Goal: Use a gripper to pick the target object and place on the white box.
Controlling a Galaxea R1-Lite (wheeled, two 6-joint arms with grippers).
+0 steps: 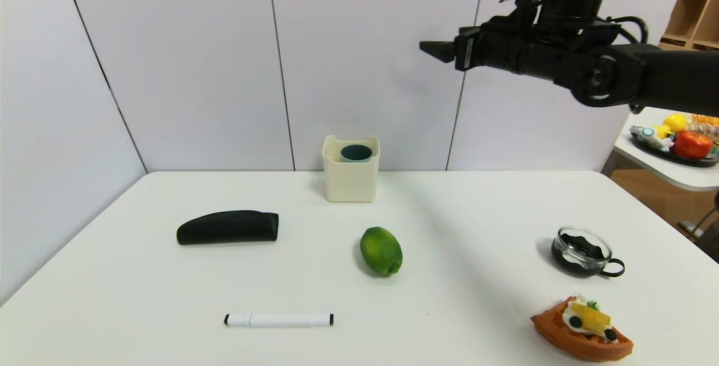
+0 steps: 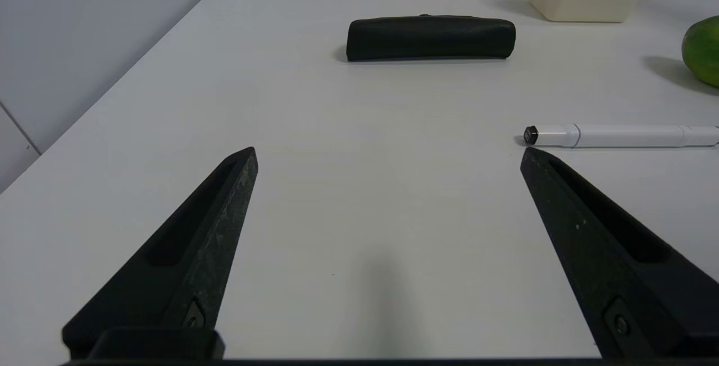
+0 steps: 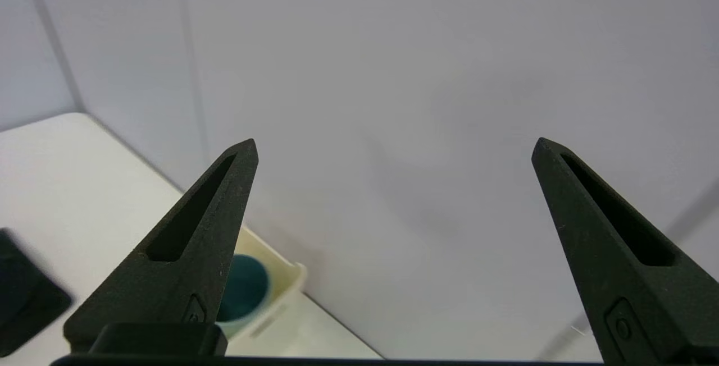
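We find the pale blue-grey tumbler [image 1: 356, 154] seated upright inside the white box [image 1: 350, 181] at the back of the counter [image 1: 477, 225], its teal interior showing. The right gripper [image 3: 393, 197] hangs high above and right of the box, fingers spread wide and empty. The left gripper [image 2: 387, 209] rests low over the counter's near left, fingers released. Placement looks complete. Remaining risk, in our judgement: a low retreat could clip the lime [image 1: 381, 251] or the glass cup [image 1: 584, 251].
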